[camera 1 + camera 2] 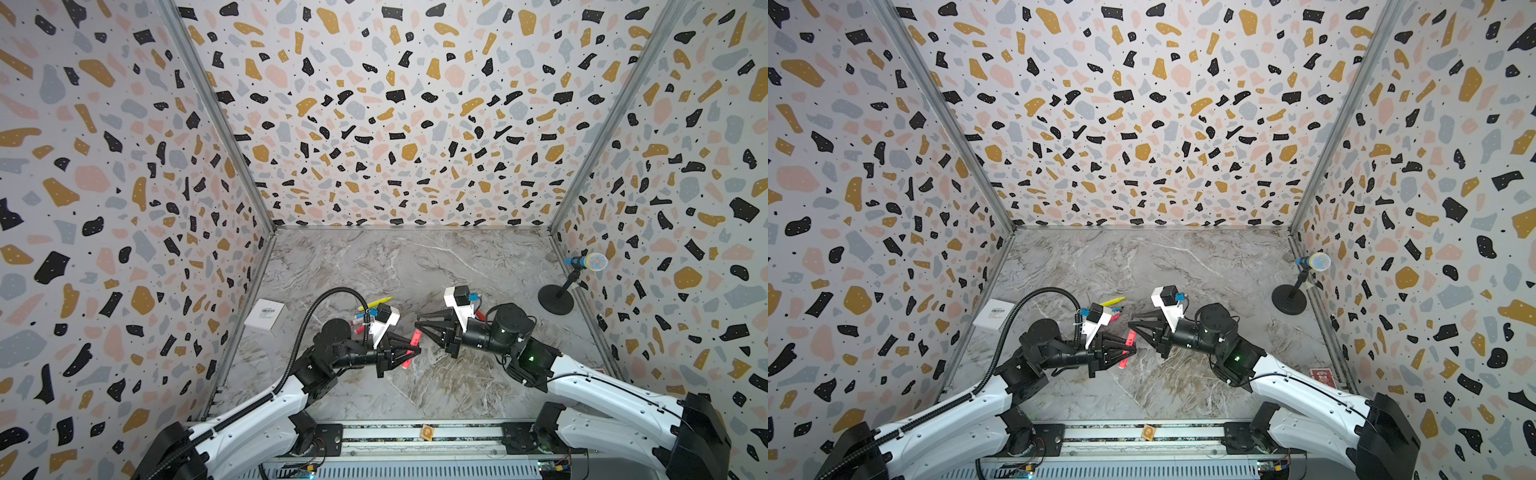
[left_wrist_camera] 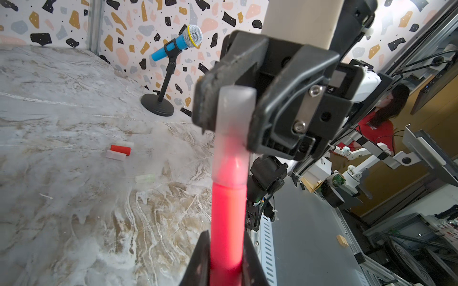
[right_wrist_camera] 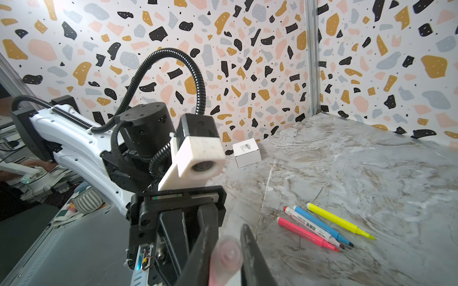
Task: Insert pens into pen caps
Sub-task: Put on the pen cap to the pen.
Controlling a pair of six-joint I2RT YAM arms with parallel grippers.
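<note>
We see the left gripper (image 1: 409,351) clamped on a bright pink marker pen (image 2: 228,222). It holds the pen above the marble-patterned table (image 1: 415,266), near the middle front, angled toward the right gripper (image 1: 420,327). A frosted translucent pen cap (image 2: 234,138) sits over the pen's far end, and the pink tip shows through its wall. The right gripper's fingers (image 2: 210,104) stand on either side of that cap. We cannot tell whether they press it or stand just off it.

Beyond the left arm, four uncapped pens lie side by side on the table: a yellow pen (image 3: 339,221), a light blue pen (image 3: 322,224), a white-barrelled pen with a red end (image 3: 306,222) and a second pink pen (image 3: 307,234).

On the right side of the table, a short red-orange cap (image 2: 120,149) lies between two frosted white caps (image 2: 115,155), touching them. A pale green cap (image 2: 145,177) lies a little apart from them. A blue microphone on a black stand (image 2: 177,42) rises behind them.

A small white cardboard box (image 3: 246,151) sits closed by the left wall, so we cannot see inside it.
</note>
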